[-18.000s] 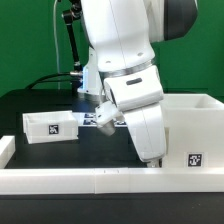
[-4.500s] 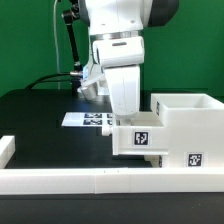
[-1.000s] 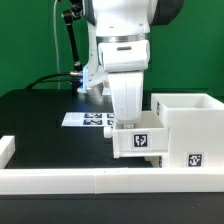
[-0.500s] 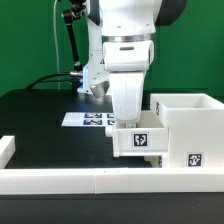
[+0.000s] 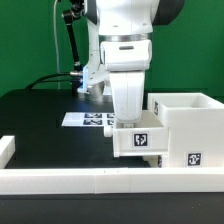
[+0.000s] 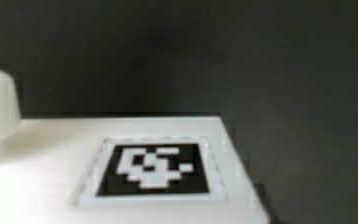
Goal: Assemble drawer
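Note:
The small white drawer box (image 5: 140,141) with a black tag on its front hangs a little above the black table, its side against the large white drawer housing (image 5: 186,120) on the exterior view's right. My gripper (image 5: 128,124) reaches down into the small box from above. Its fingertips are hidden behind the box's wall, and it holds the box off the table. The wrist view shows only a white surface with a black tag (image 6: 153,167) close up, with dark table beyond it. No fingers show there.
The marker board (image 5: 86,119) lies on the table behind the small box. A low white wall (image 5: 90,181) runs along the front, with a short white block (image 5: 5,148) at the exterior view's left. A black post with cables (image 5: 70,45) stands at the back.
Since 18 s ago the small box has gone from the exterior view's left to beside the large housing, with my gripper. In the last second my arm and the large housing have moved slightly.

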Motion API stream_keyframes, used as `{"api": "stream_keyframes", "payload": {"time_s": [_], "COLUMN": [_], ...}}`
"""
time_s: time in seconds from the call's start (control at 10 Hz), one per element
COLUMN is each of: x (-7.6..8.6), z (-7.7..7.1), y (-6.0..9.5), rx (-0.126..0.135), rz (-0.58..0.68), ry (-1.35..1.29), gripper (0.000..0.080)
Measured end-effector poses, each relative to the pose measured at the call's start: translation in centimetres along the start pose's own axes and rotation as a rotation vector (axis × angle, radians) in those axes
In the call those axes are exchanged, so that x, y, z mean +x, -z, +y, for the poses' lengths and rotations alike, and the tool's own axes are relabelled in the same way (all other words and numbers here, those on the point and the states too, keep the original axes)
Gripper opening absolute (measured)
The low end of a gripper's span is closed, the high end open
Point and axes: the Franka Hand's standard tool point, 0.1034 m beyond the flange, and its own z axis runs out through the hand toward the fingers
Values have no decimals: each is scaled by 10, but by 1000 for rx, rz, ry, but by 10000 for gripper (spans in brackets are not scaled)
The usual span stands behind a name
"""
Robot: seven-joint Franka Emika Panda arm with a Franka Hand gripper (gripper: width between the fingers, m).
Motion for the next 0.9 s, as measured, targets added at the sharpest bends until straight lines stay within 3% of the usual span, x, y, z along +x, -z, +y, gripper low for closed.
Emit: {"api": "stream_keyframes", "payload": {"time_s": [0.1,0.3,0.9], "x": [0,-3,-3], "z": [1,0,2], "y": [0,1,0], "rx": [-5,9,-1], "rz": [3,2,1], "ry": [-11,-25,-3], "gripper": [42,42,44]}}
